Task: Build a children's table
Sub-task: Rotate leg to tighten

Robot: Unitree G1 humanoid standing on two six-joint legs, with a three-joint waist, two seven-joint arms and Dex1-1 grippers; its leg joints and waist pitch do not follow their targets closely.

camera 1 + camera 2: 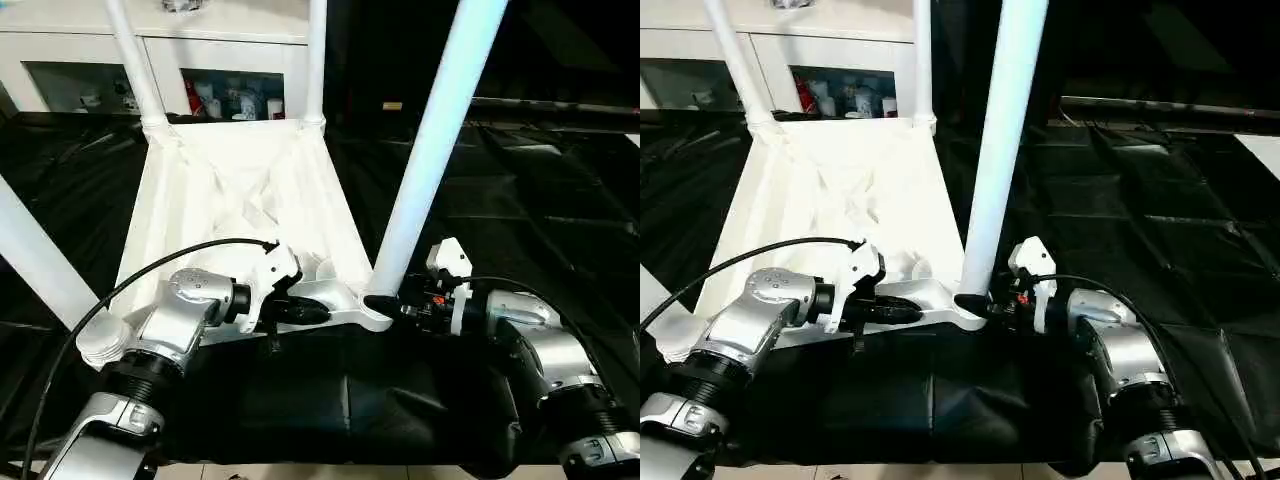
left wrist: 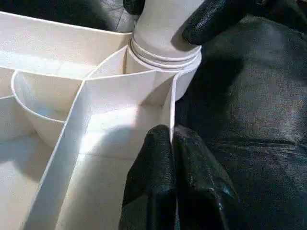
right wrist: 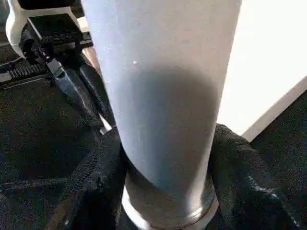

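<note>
The white tabletop [image 1: 230,190] lies upside down, ribbed underside up. Two white legs [image 1: 135,60] [image 1: 316,60] stand in its far corner sockets. Another leg [image 1: 35,260] rises at the near left. My left gripper [image 1: 310,312] is shut on the tabletop's near rim; in the left wrist view its fingers [image 2: 153,177] pinch the thin rim wall next to the corner socket [image 2: 165,52]. My right gripper [image 1: 385,303] is shut around the base of the near-right leg [image 1: 440,130], which stands in that socket. In the right wrist view the leg [image 3: 163,96] sits between the black fingers [image 3: 96,182].
The tabletop rests on a large black-draped table [image 1: 520,200]. A white glass-door cabinet [image 1: 230,90] stands behind it. A black cable [image 1: 150,265] arcs over my left forearm. The near edge of the draped table lies just below my wrists.
</note>
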